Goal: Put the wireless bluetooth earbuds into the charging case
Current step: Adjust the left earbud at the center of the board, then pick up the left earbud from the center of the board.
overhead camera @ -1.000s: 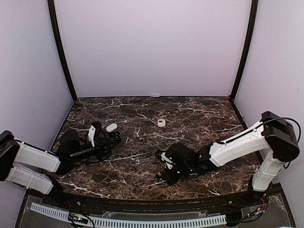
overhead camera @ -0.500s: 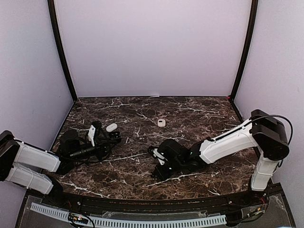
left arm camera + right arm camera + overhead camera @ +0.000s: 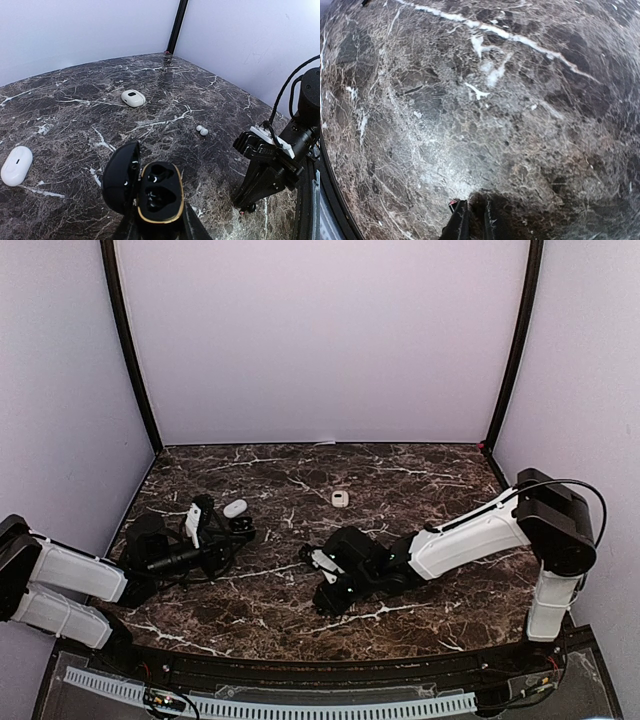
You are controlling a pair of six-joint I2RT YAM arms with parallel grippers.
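Since both little holes in the black case [image 3: 160, 192] have nothing in them, the job looks like it has hardly begun. The left hand [image 3: 159, 226] holds this case tight from both sides, with the lid [image 3: 121, 177] swung open to one side. That part looks ready. What is left is the main part. Both earbuds [image 3: 202, 130] must be picked up and put in, one to each hole. From how they lie, neither has been lifted.

The earbuds lie on the dark surface [image 3: 75, 125], touching or almost touching each other. They sit just by the fingertips of the right hand [image 3: 472, 209], and no hand touches them. They are tiny and black with a touch of red, much smaller than the case. They are too small here to show which way they face.

The right hand points down at the surface, right by them. Its fingers sit close together with just a thin gap, and nothing shows between them. Whether it is fully shut cannot be told.

A white case [image 3: 133, 97] rests farther back on the surface. A second white case [image 3: 16, 165] lies off to the side, well apart from the first.
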